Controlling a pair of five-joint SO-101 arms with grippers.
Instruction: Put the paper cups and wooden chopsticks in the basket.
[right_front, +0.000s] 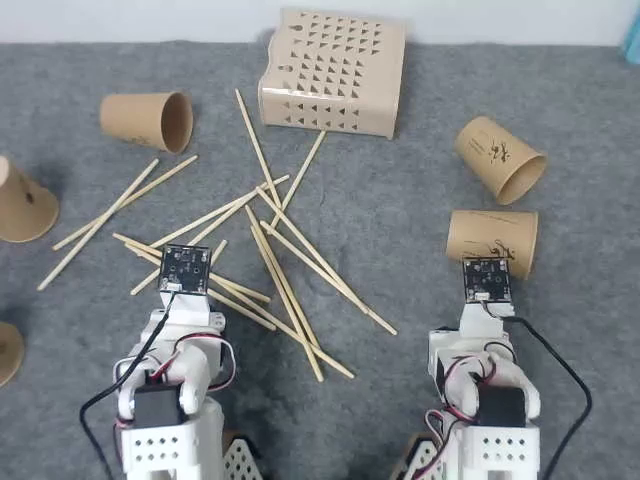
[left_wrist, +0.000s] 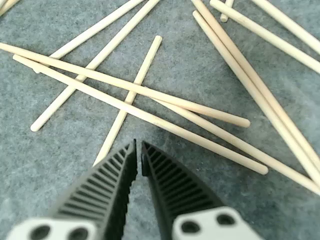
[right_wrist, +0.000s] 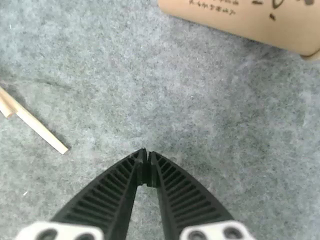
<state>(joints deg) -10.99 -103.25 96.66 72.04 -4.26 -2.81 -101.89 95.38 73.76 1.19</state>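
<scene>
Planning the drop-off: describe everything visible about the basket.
The basket is cream, plastic-looking, boxy with rounded corners, its two visible faces pierced by rows of triangular holes. No opening shows, so it seems overturned. It sits slightly skewed on the grey mat at its far edge. The tip of one chopstick reaches its near wall.

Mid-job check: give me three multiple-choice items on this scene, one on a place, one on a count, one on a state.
1. Where is the basket?
A) far side, near the middle
B) near edge
C) far left corner

2. How many paper cups lie right of the basket?
A) one
B) two
C) four

3. The right hand is:
A) wide open
B) shut, empty
C) shut on a cup

Key:
1 A, the high view shows it at the far side.
2 B, two lie on their sides there.
3 B, its jaws meet with nothing between them.
</scene>
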